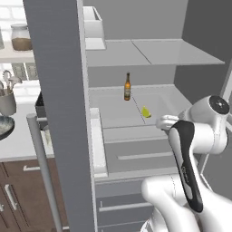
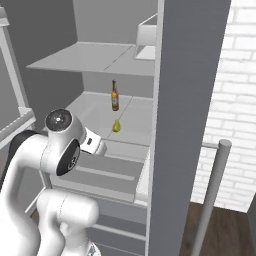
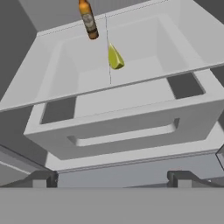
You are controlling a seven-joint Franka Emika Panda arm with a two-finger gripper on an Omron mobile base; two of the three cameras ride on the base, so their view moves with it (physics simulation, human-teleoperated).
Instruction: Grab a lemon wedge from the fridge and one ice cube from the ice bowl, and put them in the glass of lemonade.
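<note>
Fridge (image 1: 59, 90) open: lemon wedge (image 3: 115, 58) mid-shelf near the brown bottle (image 3: 88, 19); gripper (image 3: 111, 179) fingers wide, tips in view

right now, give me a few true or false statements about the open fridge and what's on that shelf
1. The lemon wedge lies on the fridge shelf, nearer the front than the brown bottle. True.
2. The bottle lies on its side. False: it stands upright.
3. The gripper is shut on the wedge. False: in the hand view the fingertips stand wide apart and empty, with the wedge well ahead of them.
4. The fridge door is open. True: the shelves and a drawer show.
5. The wedge touches the bottle. False: bare shelf shows between them.
</note>
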